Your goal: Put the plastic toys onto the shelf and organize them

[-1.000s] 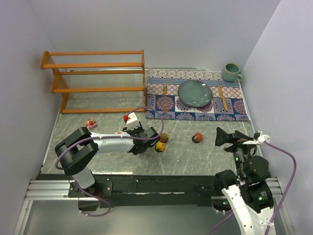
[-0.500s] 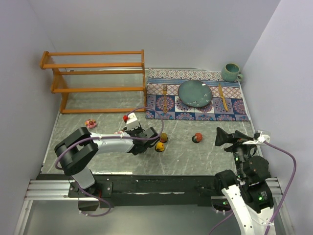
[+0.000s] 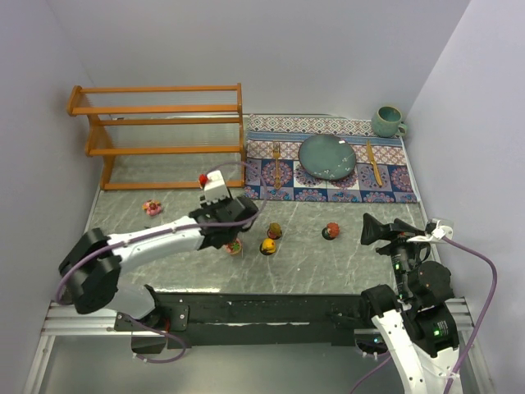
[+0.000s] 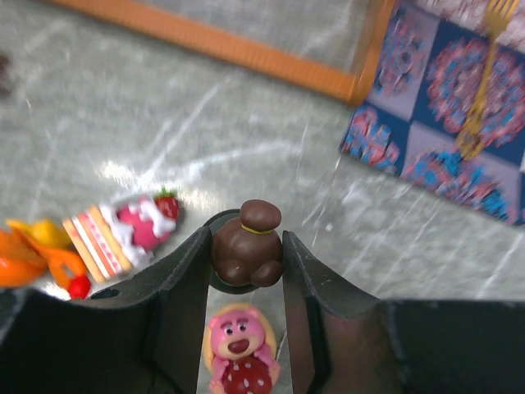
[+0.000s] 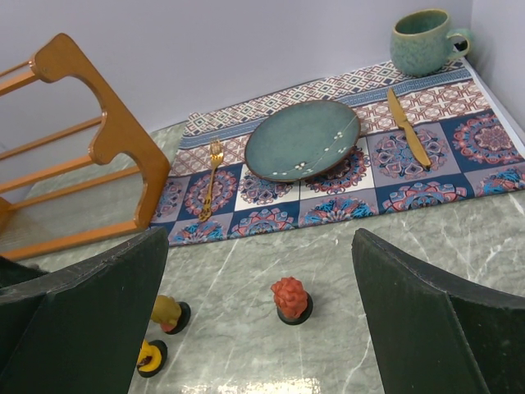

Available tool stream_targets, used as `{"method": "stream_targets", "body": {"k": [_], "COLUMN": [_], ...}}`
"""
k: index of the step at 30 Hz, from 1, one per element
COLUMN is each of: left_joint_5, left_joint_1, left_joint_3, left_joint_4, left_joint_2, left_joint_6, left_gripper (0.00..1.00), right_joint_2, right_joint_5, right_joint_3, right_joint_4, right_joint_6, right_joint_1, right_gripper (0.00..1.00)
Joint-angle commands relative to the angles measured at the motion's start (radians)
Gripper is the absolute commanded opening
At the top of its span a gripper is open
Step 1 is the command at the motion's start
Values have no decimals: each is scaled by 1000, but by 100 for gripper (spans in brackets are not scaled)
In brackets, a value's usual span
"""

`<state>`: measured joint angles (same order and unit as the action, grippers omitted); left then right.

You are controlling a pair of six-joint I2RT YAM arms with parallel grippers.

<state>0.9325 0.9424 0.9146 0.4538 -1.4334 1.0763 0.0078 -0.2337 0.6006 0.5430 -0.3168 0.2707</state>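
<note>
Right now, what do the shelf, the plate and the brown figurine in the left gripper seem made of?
The shelf looks like wood: orange-brown, with a smooth varnished sheen on its side rail. The plate seems to be glazed ceramic: teal, pale speckles, soft gloss. The brown figurine is probably moulded plastic: smooth rounded shapes with faint highlights.

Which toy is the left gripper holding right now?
The dark brown figurine, pinched in the left gripper; the pink bear and the cake toy lie loose on the table.
</note>
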Motion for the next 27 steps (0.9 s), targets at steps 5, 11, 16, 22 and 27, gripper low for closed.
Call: {"method": "stream_targets", "body": {"k": [5, 11, 16, 22, 27], "left_joint_5": [-122, -264, -285, -395, -546], "left_joint_1": [-174, -332, -433, -589, -732], "left_joint_3": [200, 418, 644, 771, 816], "left_joint_4": [-1, 58, 131, 85, 20], "left_joint_2": [174, 188, 124, 59, 7], "left_joint_6": [-384, -565, -688, -796, -869], "left_gripper": [20, 20, 21, 19, 16], "right_joint_2": [-281, -273, -272, -266, -247], "right_joint_5": [1, 7, 4, 16, 37], "right_joint_3": [-5, -5, -5, -9, -10], "right_joint_4": [-21, -20, -20, -23, -26], "right_joint_6": [8, 8, 10, 12, 16], "right_joint_1": [2, 2, 2, 2, 4], "right_gripper": [100, 100, 100, 100, 100]}}
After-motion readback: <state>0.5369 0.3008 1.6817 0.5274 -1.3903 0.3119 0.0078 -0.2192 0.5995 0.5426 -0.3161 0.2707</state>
